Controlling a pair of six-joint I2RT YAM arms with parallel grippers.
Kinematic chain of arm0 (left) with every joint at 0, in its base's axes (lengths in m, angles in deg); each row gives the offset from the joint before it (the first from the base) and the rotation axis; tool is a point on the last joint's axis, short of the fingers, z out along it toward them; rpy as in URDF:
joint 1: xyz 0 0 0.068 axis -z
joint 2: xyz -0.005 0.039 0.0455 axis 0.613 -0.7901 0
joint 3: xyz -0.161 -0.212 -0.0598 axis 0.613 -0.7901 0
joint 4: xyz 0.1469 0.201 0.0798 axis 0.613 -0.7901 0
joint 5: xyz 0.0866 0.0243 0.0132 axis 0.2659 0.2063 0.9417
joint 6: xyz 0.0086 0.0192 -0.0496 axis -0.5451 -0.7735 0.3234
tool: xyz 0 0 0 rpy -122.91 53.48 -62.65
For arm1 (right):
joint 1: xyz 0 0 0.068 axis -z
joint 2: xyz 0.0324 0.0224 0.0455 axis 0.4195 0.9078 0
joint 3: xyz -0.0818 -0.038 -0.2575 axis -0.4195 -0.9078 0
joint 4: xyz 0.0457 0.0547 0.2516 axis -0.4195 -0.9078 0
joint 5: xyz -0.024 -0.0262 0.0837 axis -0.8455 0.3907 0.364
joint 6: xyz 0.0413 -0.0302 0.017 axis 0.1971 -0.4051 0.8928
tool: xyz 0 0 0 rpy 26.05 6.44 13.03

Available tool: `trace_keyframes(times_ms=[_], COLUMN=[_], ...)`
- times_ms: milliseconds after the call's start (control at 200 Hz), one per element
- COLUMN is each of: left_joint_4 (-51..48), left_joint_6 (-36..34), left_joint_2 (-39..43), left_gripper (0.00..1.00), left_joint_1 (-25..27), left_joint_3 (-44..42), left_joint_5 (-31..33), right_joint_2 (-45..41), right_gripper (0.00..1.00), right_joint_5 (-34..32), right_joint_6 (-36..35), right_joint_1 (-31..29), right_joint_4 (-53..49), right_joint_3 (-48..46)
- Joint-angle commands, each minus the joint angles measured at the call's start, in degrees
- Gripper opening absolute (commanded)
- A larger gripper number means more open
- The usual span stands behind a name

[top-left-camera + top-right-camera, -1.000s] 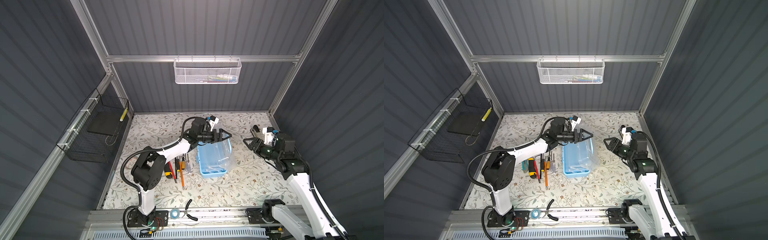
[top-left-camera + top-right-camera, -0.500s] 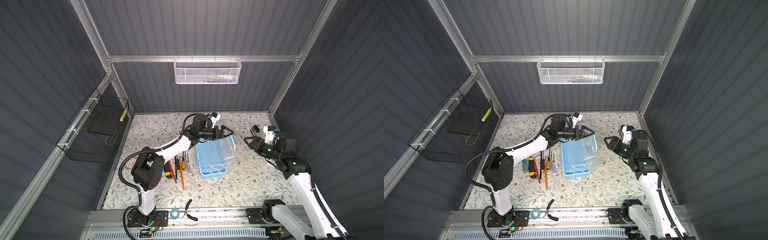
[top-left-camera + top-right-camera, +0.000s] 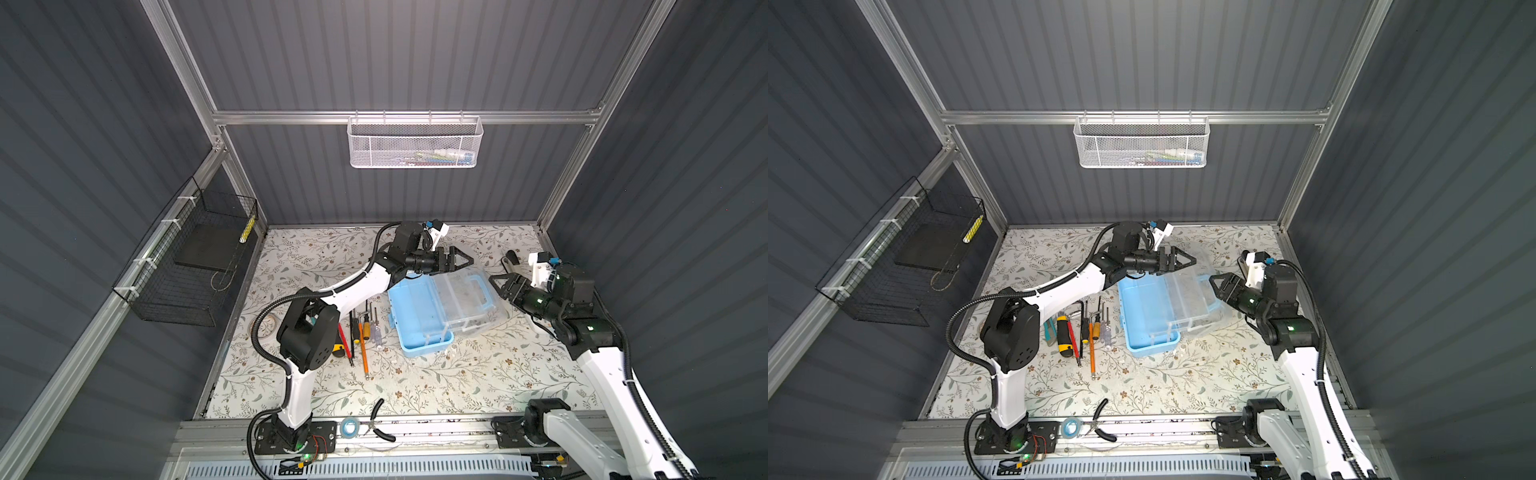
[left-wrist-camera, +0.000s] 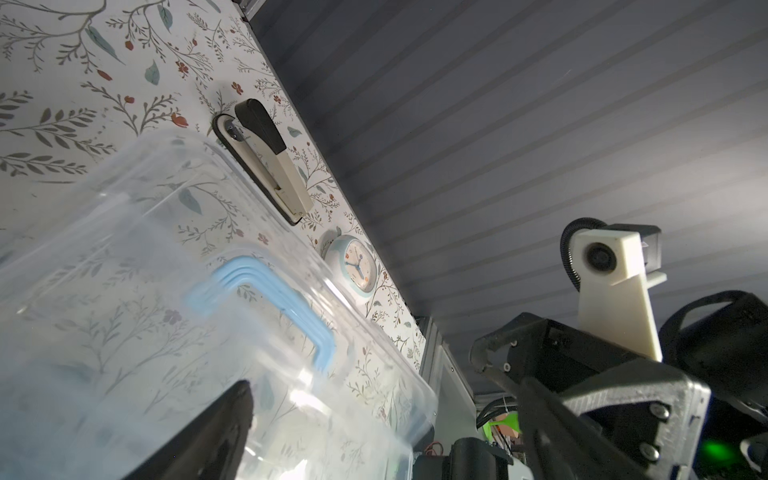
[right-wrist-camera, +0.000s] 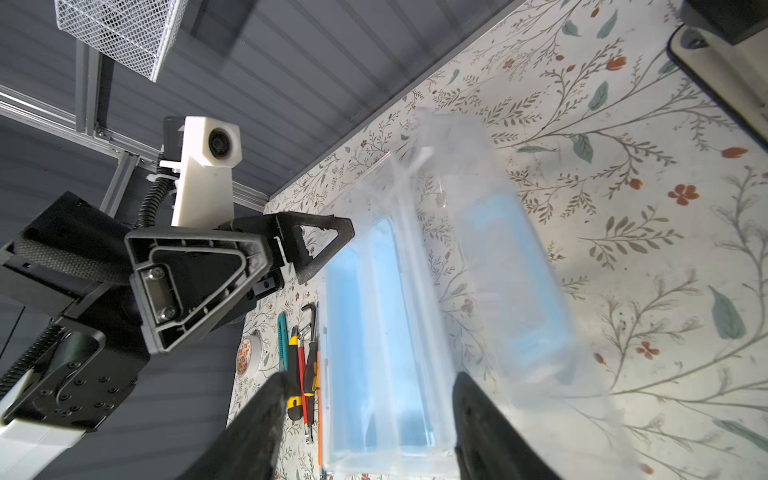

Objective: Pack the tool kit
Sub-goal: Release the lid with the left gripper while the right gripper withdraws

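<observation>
The light-blue plastic tool box (image 3: 415,316) sat mid-way across the floral-patterned desk (image 3: 415,386), its clear lid (image 3: 467,295) with a blue handle swung open toward the right arm. The left tool (image 3: 468,262) hovered wide open and empty over the lid's far edge. The right tool (image 3: 500,282) stood just beside the lid, jaws parted, gripping nothing. Screwdrivers (image 3: 363,332) lay in a row left of the box. The dial figures on the small white-and-blue clock (image 4: 357,266) were too small to read.

Clear glossy plastic lid (image 3: 465,297), white metal mesh basket (image 3: 415,143)
</observation>
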Motion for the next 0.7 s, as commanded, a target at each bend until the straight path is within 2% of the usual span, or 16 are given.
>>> trace_keyframes(times_ms=[0,100,170,315,365,450,555,695], left_joint_4=[-2.9,-5.59,-9.27,-17.19,-19.65,-18.59,-21.17,-35.87], left_joint_6=[-3.56,-6.21,-8.81,-13.56,-14.8,-16.99,-16.89,-16.62], left_joint_2=[1.59,3.85,5.8,10.45,12.69,18.63,24.51,27.72], left_gripper=[0.99,1.0,1.0,1.0,1.0,1.0,1.0,1.0], left_joint_1=[0.2,-0.08,-0.11,-0.07,-0.09,-0.17,-1.46,-2.48], left_joint_3=[1.41,-0.15,-1.25,-4.12,-5.93,-12.24,-18.41,-18.58], left_joint_5=[-0.01,2.46,6.7,18.77,25.5,34.12,42.58,57.48], right_joint_2=[0.25,0.38,0.99,2.86,3.65,4.4,6.3,9.19], right_gripper=[0.63,0.61,0.6,0.6,0.6,0.6,0.6,0.6], right_joint_5=[-0.2,0.08,0.89,0.91,0.58,-2.64,-11.49,-16.04], right_joint_6=[-0.95,-1.2,-1.46,-2.66,-2.99,-3.83,-5.43,-5.48], right_joint_1=[0.22,0.22,0.13,-0.96,-2.01,-5.89,-13.25,-20.23], right_joint_4=[-0.87,-0.71,-0.31,-0.79,-1.11,-1.76,-3.41,-3.27], right_joint_3=[1.62,2.09,2.28,3.33,3.82,5.0,7.44,8.77])
